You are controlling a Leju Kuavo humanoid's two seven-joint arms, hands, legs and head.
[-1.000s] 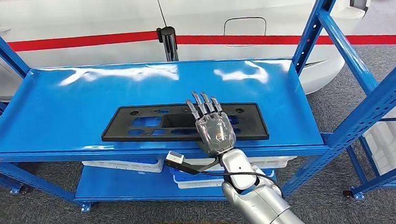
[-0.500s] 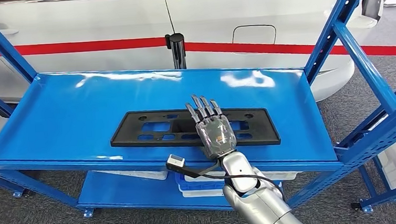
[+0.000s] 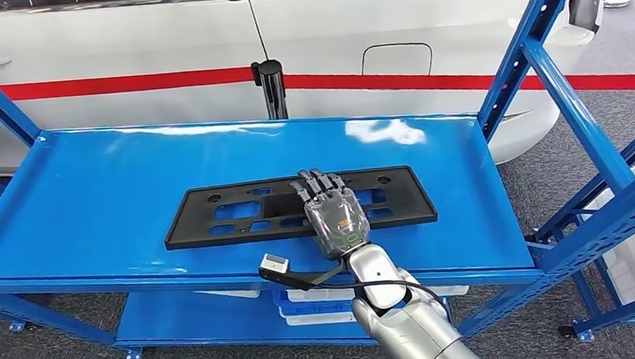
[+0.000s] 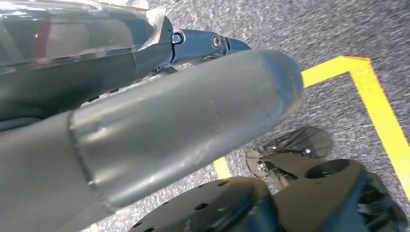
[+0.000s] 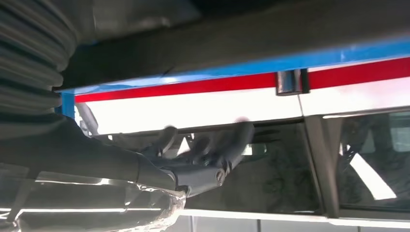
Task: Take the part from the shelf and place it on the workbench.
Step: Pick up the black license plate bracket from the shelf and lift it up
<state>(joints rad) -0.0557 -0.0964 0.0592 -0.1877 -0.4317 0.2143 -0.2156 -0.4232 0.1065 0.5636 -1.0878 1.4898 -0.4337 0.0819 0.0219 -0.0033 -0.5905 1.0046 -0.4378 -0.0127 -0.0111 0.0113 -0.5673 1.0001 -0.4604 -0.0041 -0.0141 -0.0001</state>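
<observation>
I see the flat black perforated plastic part (image 3: 299, 206) lying mid-shelf on the glossy blue metal shelf (image 3: 88, 204), open room all round. My right hand (image 3: 334, 216) rests on it, fingers (image 3: 314, 184) curled over; grip: cannot tell.

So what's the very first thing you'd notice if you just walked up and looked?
Probably the big bright blue shelf in front of a white car behind a red barrier belt. Next, the long flat black part lying near the shelf's front edge, with the robot's silver right hand over its middle, fingers curled down onto it.
</observation>
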